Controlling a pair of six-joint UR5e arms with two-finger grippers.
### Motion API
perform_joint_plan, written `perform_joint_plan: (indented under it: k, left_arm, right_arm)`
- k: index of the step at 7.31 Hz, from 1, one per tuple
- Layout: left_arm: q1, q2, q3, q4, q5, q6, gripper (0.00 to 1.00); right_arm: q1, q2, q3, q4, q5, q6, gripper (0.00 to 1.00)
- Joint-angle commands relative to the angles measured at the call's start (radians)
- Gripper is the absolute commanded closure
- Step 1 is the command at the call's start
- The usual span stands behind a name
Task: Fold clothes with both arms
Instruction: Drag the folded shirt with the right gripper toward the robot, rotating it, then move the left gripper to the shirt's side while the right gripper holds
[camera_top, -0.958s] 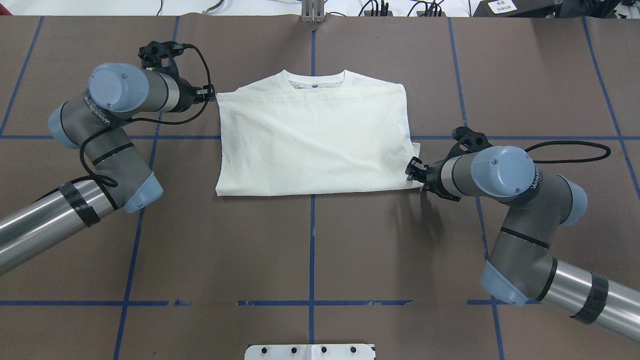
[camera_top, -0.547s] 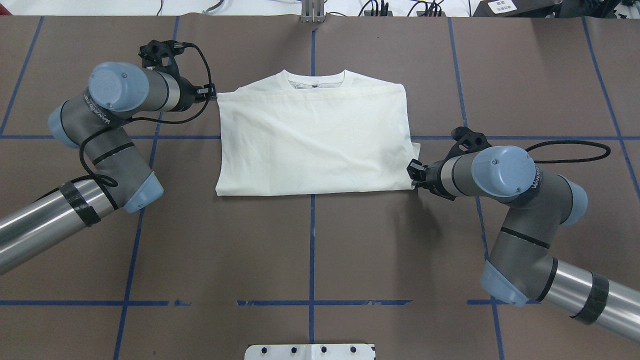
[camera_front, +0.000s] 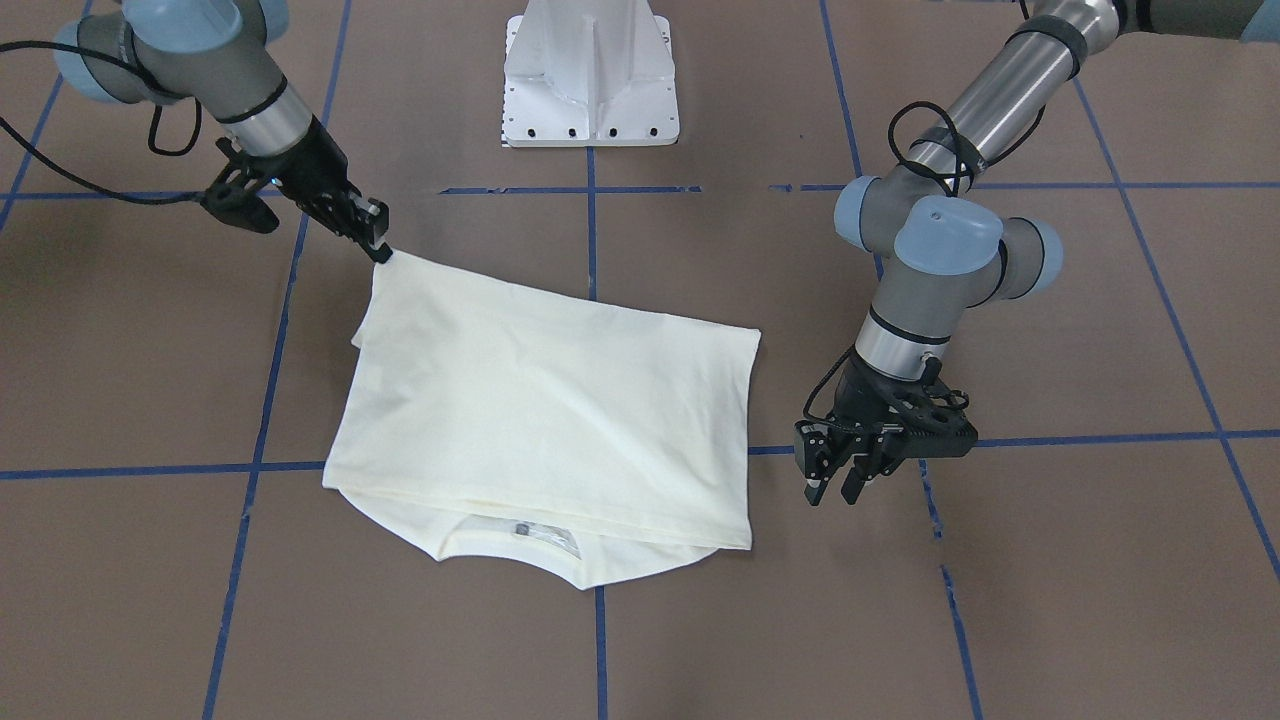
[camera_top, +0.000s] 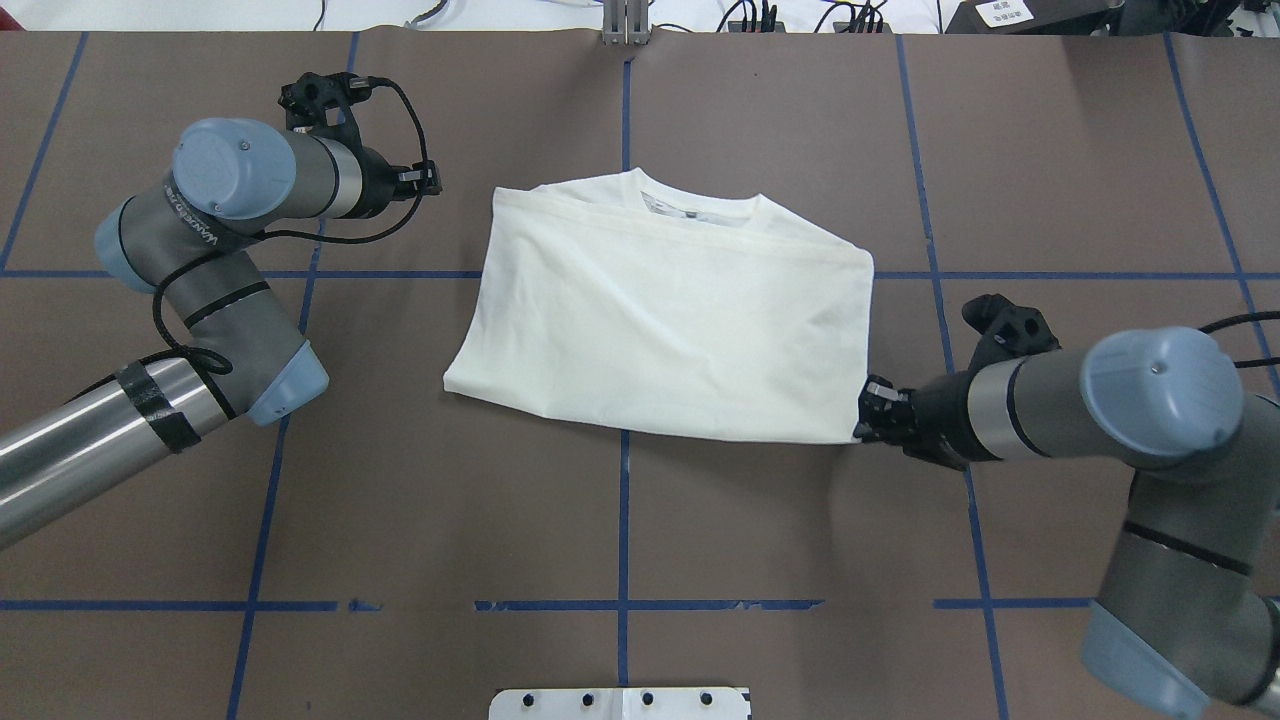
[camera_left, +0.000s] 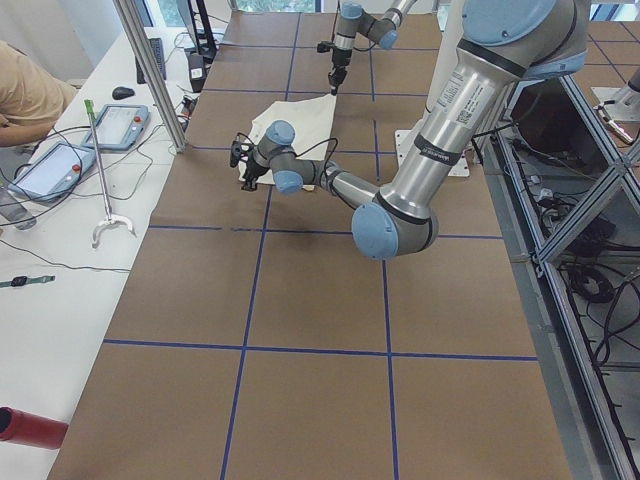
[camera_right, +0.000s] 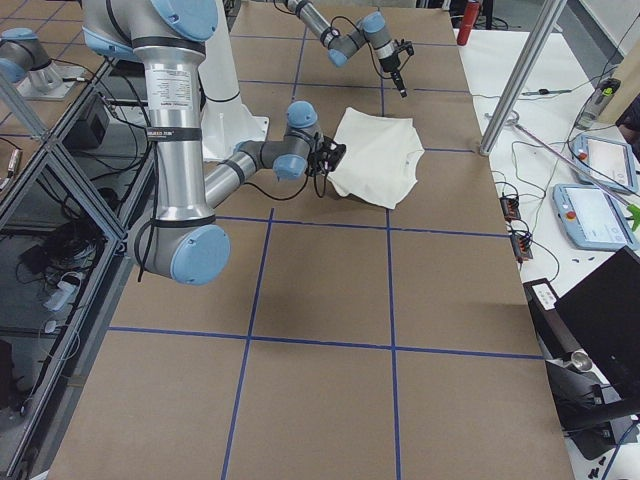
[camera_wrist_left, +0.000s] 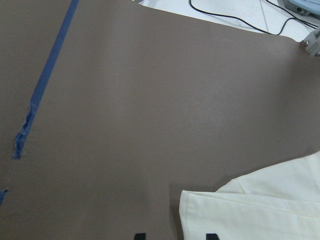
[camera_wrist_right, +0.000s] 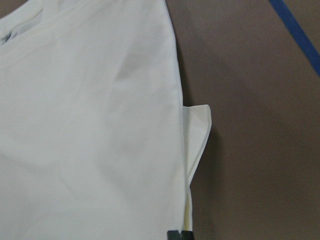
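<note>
Right end effector (camera_top: 868, 420) clamped on T-shirt (camera_top: 660, 320) corner; left end effector (camera_top: 432, 180) spread, holding nothing.
T-shirt lies folded, plain side up, on brown worktop (camera_top: 620, 520), collar away from the robot; neck label (camera_top: 690, 211) too small to read.

Six views. One looks down from behind the robot onto a brown paper-covered table (camera_top: 700, 520) with blue tape lines; another faces the robot from across it, steeply down, a white metal pedestal base (camera_front: 590, 80) at its top edge. Two stand high at the table's ends — looking along it. Two wrist cameras sit close above the surface. All share the cream fabric T-shirt (camera_top: 660, 320).
</note>
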Motion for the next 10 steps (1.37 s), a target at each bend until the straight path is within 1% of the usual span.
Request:
perform_joint_plan:
  k: [1,2,3,4,5,6,7,8,9,10]
  left_arm:
    - [0.007,0.033,-0.06,0.001,-0.002,-0.011,0.46]
    - [0.013,0.048,-0.124,0.003,-0.004,-0.028,0.46]
    - [0.013,0.065,-0.169,0.001,-0.063,-0.095,0.46]
    - [0.013,0.068,-0.199,0.001,-0.112,-0.157,0.46]
    - [0.016,0.068,-0.235,0.001,-0.14,-0.233,0.46]
    - [0.037,0.07,-0.273,0.001,-0.183,-0.307,0.45]
    - [0.086,0.11,-0.305,0.001,-0.183,-0.37,0.42]
    - [0.132,0.151,-0.338,0.001,-0.182,-0.425,0.38]
    - [0.218,0.156,-0.332,0.007,-0.171,-0.508,0.32]
    - [0.299,0.156,-0.329,0.015,-0.099,-0.542,0.31]
  right_arm:
    - [-0.188,-0.089,0.136,0.001,0.027,0.094,1.0]
    - [-0.279,-0.106,0.138,0.001,0.015,0.107,1.0]
    - [-0.333,-0.118,0.138,0.001,-0.051,0.11,0.01]
    - [-0.374,-0.138,0.129,-0.001,-0.135,0.111,0.0]
    - [-0.373,-0.138,0.127,-0.001,-0.184,0.111,0.0]
    - [-0.367,-0.141,0.15,-0.001,-0.243,0.113,0.0]
    - [-0.344,-0.146,0.178,-0.002,-0.321,0.114,0.0]
    - [-0.332,-0.144,0.167,-0.004,-0.414,0.113,0.0]
    - [-0.25,-0.138,0.161,-0.005,-0.43,0.107,0.0]
    - [-0.164,-0.136,0.138,-0.005,-0.361,0.104,0.0]
